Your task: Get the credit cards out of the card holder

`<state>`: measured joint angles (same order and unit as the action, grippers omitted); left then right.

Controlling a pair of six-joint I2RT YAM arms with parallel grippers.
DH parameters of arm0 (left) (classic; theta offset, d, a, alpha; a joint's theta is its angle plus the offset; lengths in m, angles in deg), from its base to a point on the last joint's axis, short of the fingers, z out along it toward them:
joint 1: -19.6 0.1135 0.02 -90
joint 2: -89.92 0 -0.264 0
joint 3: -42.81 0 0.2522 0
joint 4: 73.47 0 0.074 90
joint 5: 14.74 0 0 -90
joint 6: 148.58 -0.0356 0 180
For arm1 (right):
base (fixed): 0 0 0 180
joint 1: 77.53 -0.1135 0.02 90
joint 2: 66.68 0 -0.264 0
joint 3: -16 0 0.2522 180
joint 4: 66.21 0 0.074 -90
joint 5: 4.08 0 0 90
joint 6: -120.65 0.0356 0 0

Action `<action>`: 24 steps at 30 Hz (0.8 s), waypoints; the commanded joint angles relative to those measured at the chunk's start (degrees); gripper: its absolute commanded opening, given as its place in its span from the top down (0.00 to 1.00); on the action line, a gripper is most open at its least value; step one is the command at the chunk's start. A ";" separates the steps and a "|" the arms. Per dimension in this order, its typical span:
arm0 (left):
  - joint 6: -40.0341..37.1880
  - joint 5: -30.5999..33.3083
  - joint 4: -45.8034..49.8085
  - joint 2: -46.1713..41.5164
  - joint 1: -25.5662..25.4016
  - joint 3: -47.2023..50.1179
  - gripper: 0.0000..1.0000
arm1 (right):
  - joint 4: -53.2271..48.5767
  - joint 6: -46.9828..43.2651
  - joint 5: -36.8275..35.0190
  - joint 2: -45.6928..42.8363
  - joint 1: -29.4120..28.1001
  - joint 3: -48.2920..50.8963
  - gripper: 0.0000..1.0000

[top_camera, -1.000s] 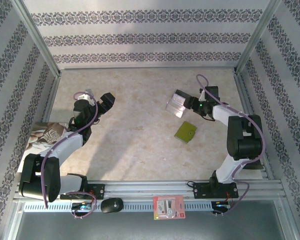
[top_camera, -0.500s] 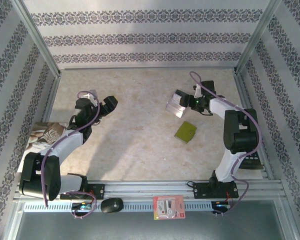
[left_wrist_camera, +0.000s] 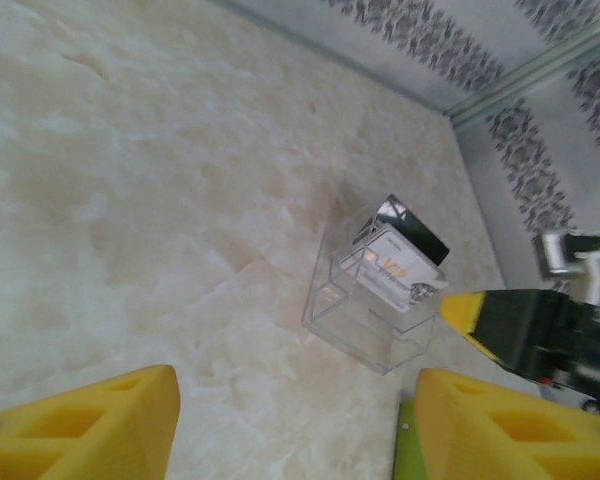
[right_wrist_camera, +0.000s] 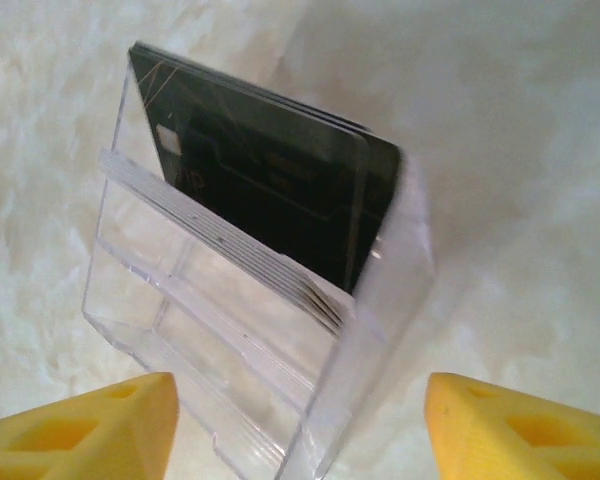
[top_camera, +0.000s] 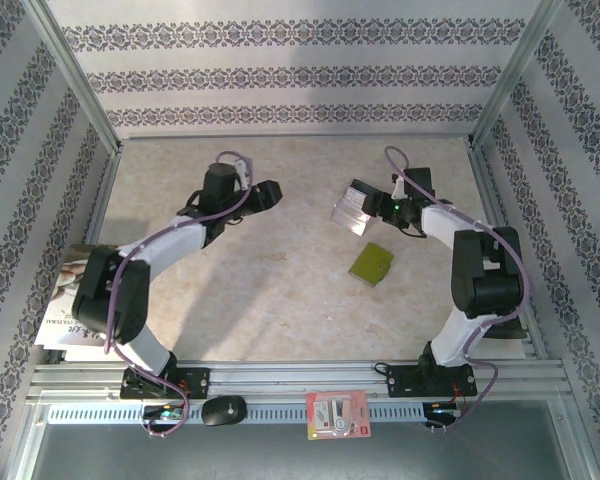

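Observation:
The card holder [top_camera: 352, 207] is a clear acrylic stand at the back right of the table. In it lean the credit cards [right_wrist_camera: 270, 190]: a black-faced one behind a stack of pale ones. My right gripper [top_camera: 382, 206] is just right of the stand and open. In the right wrist view its yellow fingers straddle the stand's near corner [right_wrist_camera: 230, 330] without touching it, the gripper [right_wrist_camera: 300, 430] low over it. My left gripper [top_camera: 270, 192] is open and empty, left of the stand. Its wrist view has the holder [left_wrist_camera: 375, 315] and cards [left_wrist_camera: 395, 260] ahead of the gripper [left_wrist_camera: 295, 420].
A flat olive-green folder [top_camera: 371, 263] lies on the table in front of the stand. A printed magazine [top_camera: 75, 290] lies at the left edge. A black mouse [top_camera: 223, 410] and a red-and-white packet [top_camera: 337, 414] sit on the front rail. Patterned walls close in three sides.
The left arm has swung from the left side toward the table's middle, reaching toward the stand, and its jaws have narrowed somewhat. The right gripper has shifted only slightly beside the stand.

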<state>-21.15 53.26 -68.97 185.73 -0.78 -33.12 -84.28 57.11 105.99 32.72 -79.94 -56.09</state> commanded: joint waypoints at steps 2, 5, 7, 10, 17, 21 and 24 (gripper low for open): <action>-1.61 1.59 5.47 5.03 -1.79 -5.44 0.38 | 8.67 12.47 -3.42 -3.75 4.16 3.14 0.40; -0.85 1.02 4.51 5.21 -1.87 -5.26 0.37 | 8.67 15.81 -4.84 -3.44 5.64 1.88 0.40; -1.03 0.95 4.83 4.43 -2.02 -4.51 0.35 | 7.94 19.40 -5.30 -1.68 6.21 -0.26 0.40; -0.85 1.37 4.57 2.00 -1.96 -1.92 0.33 | 6.26 25.07 -5.60 2.34 6.17 -4.09 0.42; -2.15 3.40 6.77 -6.23 -1.96 4.47 0.28 | 2.84 30.56 -7.76 10.95 4.13 -12.44 0.45; -3.23 4.76 8.84 -10.62 -2.02 6.79 0.26 | 1.73 31.27 -6.67 14.06 4.00 -15.64 0.45; -3.50 4.84 9.44 -12.70 -1.95 7.89 0.26 | -0.40 28.33 -2.44 16.98 4.08 -19.60 0.45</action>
<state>-22.74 56.86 -62.06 175.04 -2.48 -26.37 -82.19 86.22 100.59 47.43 -75.81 -71.52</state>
